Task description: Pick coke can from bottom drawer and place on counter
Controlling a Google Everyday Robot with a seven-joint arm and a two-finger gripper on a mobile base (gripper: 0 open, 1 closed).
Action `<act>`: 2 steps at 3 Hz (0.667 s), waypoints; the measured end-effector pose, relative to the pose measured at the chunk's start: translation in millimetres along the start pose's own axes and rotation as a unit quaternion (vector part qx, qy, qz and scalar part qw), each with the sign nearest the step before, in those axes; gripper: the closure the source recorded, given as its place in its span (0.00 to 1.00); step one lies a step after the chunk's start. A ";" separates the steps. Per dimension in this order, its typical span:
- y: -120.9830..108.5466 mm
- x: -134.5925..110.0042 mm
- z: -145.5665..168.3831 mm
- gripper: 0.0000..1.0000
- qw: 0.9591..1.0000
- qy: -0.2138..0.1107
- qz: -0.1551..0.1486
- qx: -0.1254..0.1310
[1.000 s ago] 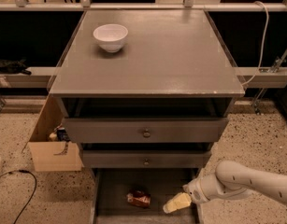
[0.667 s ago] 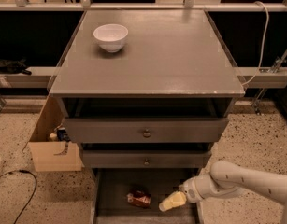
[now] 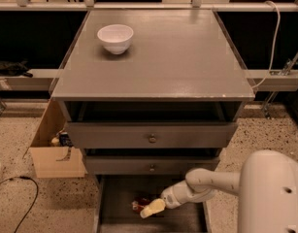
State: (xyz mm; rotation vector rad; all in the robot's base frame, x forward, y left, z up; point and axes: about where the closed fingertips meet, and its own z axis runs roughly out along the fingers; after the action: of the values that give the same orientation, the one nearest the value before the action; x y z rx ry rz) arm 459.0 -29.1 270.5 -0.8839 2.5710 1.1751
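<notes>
The coke can [image 3: 139, 204] lies on its side on the floor of the open bottom drawer [image 3: 117, 198], a small red shape at the drawer's middle. My gripper [image 3: 152, 208] reaches in from the right on a white arm [image 3: 206, 184], its pale fingertips right beside the can and partly covering its right end. Whether it touches the can I cannot tell. The counter [image 3: 173, 57] is the broad grey top of the cabinet, above the drawers.
A white bowl [image 3: 115, 37] stands on the counter at back left. Two shallower drawers with round knobs [image 3: 152, 139] sit above the open one. A cardboard box [image 3: 54, 152] stands on the floor left of the cabinet. A cable [image 3: 17, 198] lies on the floor.
My gripper has moved left inside the bottom drawer, from its right side to right beside the can. The can and bowl have not moved.
</notes>
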 end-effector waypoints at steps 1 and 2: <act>-7.8 -11.2 70.1 0.00 0.999 -0.023 0.032 -0.019; -6.1 -10.7 73.2 0.00 0.999 -0.024 0.028 -0.013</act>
State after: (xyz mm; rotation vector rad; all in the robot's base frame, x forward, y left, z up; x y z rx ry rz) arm 465.4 26.4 221.7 -0.7848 2.5631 1.2313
